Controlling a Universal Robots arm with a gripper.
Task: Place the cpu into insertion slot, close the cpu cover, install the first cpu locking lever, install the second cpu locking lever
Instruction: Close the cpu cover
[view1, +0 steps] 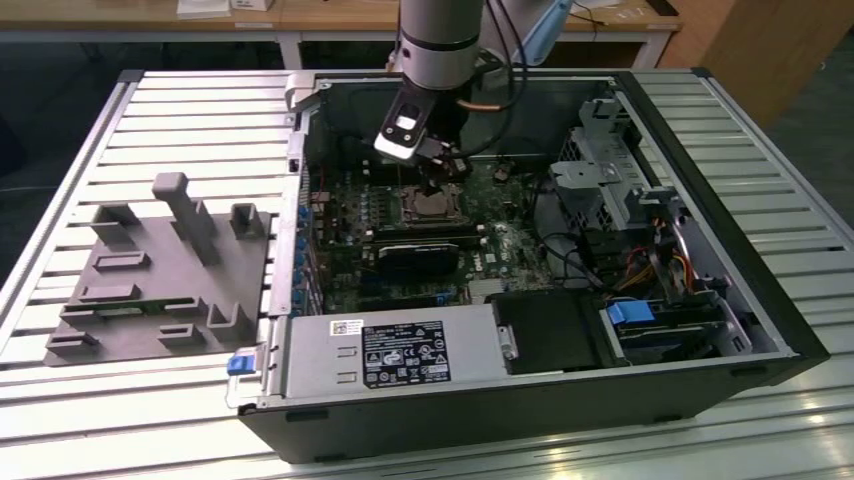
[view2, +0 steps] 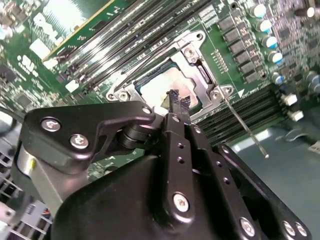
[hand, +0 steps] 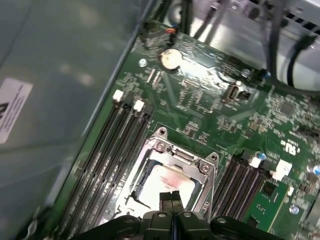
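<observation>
An open computer case (view1: 534, 420) is seen lying on a slatted metal surface (view1: 174, 110), with a grey fixture tray (view1: 147, 280) beside it on the exterior view's left. Inside the case, the green motherboard (hand: 200, 95) is exposed, and the insertion slot (view1: 430, 205) is found near its middle, directly under the arm.

The first step is judged to be done: the cpu (hand: 165, 180) is seated flat in the slot, with its pale silver-grey top showing some glare. The cpu cover (hand: 182, 157), a thin silvery frame, appears to be laid down around the chip, so the second step is also taken as done or very nearly done. In the second wrist view a thin metal locking lever (view2: 245, 127) is seen running out from one corner of the socket across the dark memory slots; it is judged not to be latched. The other lever cannot be made out, so both lever steps are counted as left.

The gripper (hand: 170, 197) is held just over the chip's edge. Its jaws are closed together, and nothing is gripped between them.
</observation>
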